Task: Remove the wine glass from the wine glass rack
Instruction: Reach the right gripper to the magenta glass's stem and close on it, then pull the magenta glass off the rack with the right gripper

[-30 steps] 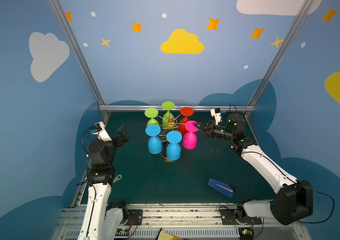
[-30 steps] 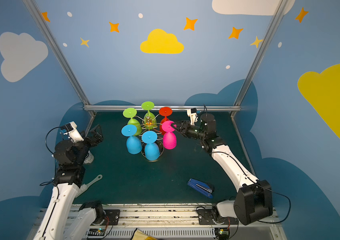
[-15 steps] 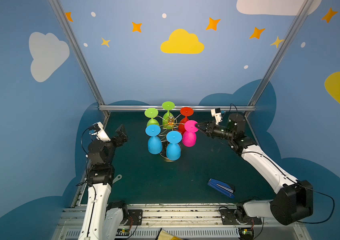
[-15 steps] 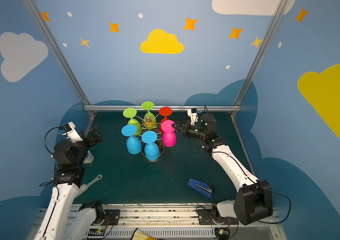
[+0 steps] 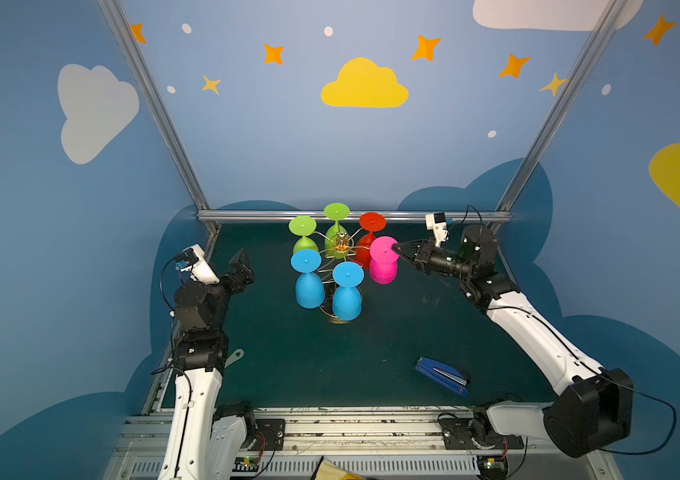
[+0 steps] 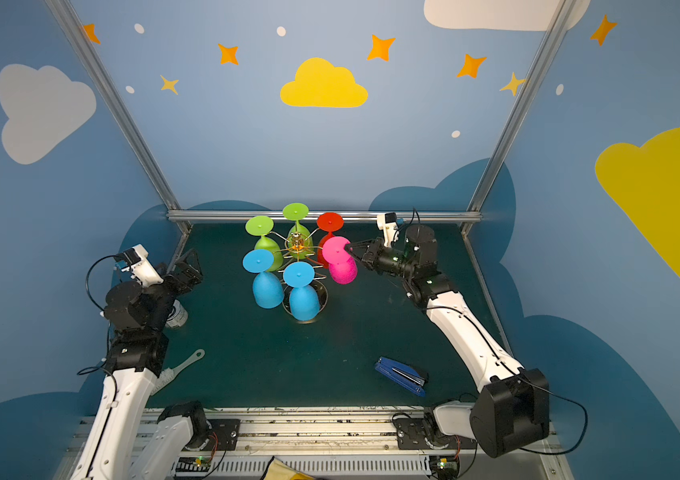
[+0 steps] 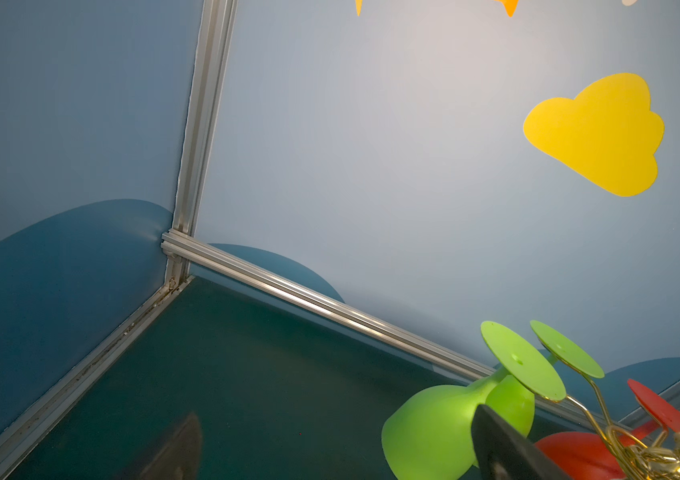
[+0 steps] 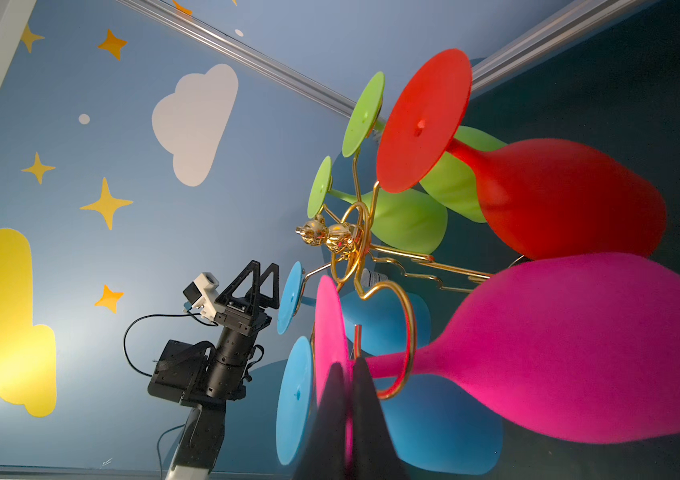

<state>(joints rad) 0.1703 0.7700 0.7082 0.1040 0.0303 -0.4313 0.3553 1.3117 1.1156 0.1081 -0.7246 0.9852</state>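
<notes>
Our right claw (image 5: 395, 249) is pinched shut on the rim of the pink wine glass (image 5: 383, 272) foot. The glass hangs from a loop on the near right side of the wine glass rack (image 5: 341, 244), long axis roughly upright, bowl pointing down. We judge it best to slide the stem straight out through the loop's open end, level, without tugging the rack.

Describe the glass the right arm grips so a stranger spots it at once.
Near the middle of the dark green table stands a gold wire rack hung with six upside-down glasses. On its right side hangs the pink wine glass, the only pink one, its foot pinched by the right arm's fingers.
</notes>
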